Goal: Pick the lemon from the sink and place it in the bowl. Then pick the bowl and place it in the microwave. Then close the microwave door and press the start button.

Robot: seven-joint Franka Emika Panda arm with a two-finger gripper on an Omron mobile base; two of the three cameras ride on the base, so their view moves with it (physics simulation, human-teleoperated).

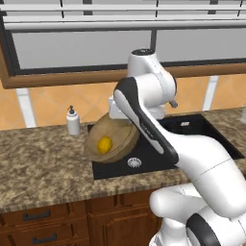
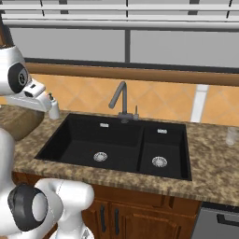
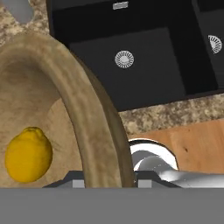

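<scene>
The tan wooden bowl (image 1: 116,138) hangs steeply tilted above the left edge of the black sink (image 1: 192,130), its open side toward the left base camera. The yellow lemon (image 1: 104,144) lies inside it, low against the wall. In the hand view the bowl's thick rim (image 3: 89,127) runs up from between my gripper (image 3: 109,183), which is shut on that rim, and the lemon (image 3: 28,154) rests inside at lower left. The right base view shows part of the bowl (image 2: 17,122) at the left edge, beside the sink (image 2: 116,140). The microwave and its door are out of view.
A white soap dispenser (image 1: 73,121) stands on the granite counter (image 1: 43,163) left of the sink. A grey faucet (image 2: 119,100) rises behind the two basins. A clear glass (image 2: 232,135) sits at the far right. Wooden drawers (image 1: 43,226) lie below the counter.
</scene>
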